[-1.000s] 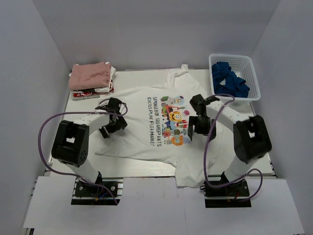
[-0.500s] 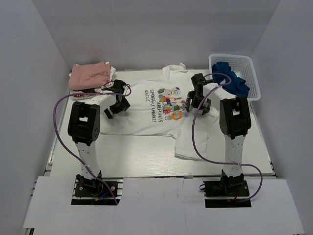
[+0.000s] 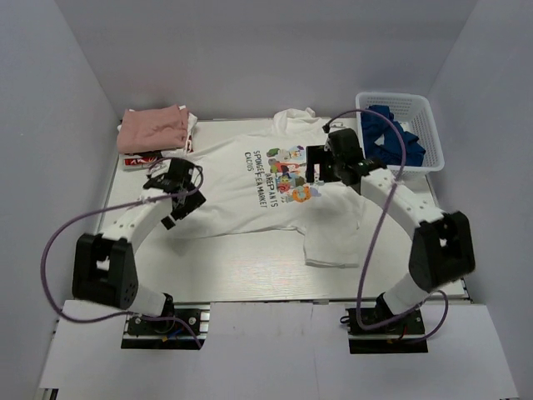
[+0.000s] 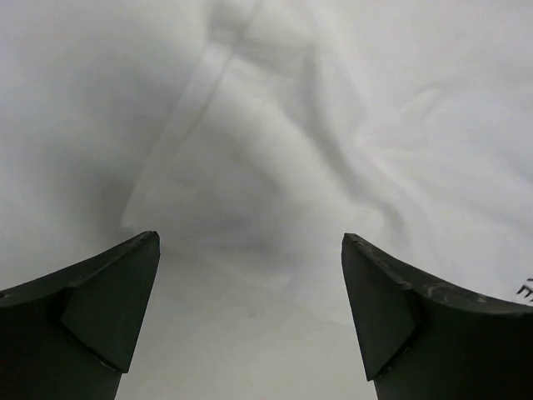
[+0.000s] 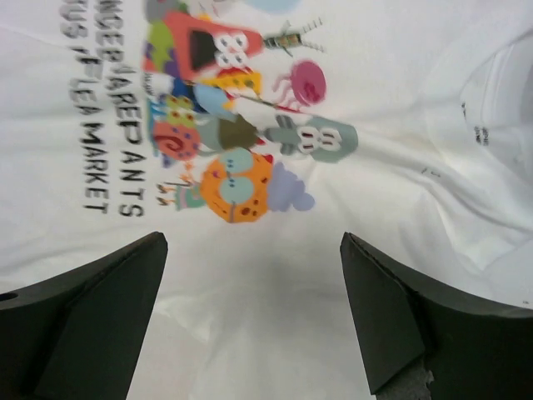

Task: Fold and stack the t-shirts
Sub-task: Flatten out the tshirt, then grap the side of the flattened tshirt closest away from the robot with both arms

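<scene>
Beyond the left gripper [image 3: 181, 196] lay the folded pink tee [image 3: 152, 127] atop the white-and-red tee [image 3: 143, 159]. That gripper's jaws stood open and empty over the white t-shirt [image 3: 241, 200], which in the past second had slid up the table [image 3: 250, 267]. The right gripper [image 3: 315, 165] hovered over its graphic [image 5: 241, 158], likewise open. Folding looked yet to begin.

Bright even light, soft shadows, blurred wrist views

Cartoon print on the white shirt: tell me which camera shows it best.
Right wrist: the print takes up the upper left of the frame, figures and lettering clear. The top view shows it small on the shirt. The left wrist shows plain white cloth and a bit of lettering.
</scene>
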You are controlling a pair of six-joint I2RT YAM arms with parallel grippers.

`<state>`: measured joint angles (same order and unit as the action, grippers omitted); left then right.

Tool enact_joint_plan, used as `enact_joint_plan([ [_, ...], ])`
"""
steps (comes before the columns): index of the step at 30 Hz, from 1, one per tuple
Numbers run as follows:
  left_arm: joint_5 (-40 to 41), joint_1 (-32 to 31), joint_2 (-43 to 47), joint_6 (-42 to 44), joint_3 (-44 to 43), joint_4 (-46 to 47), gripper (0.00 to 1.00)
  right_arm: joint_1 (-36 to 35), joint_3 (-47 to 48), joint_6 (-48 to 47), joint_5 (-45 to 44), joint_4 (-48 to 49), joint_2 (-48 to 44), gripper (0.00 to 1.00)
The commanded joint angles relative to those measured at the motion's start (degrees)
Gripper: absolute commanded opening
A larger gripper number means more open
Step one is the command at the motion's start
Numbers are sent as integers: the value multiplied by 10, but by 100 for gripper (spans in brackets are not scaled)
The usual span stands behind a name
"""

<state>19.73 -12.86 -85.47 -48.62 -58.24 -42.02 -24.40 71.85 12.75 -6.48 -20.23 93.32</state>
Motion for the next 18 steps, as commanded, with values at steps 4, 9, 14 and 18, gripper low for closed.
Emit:
enact_joint_plan([
  [4,30,11,114,-107,140,-45,100,-8,-131,24,-40,91,-158,90],
  [9,33,28,114,-138,179,-25,100,-5,-211,60,-120,114,-264,90],
  [14,54,41,114,-143,184,16,100,-1,-300,140,-158,104,-318,90],
  [18,54,47,114,-143,184,41,100,0,-311,158,-134,64,-321,90],
])
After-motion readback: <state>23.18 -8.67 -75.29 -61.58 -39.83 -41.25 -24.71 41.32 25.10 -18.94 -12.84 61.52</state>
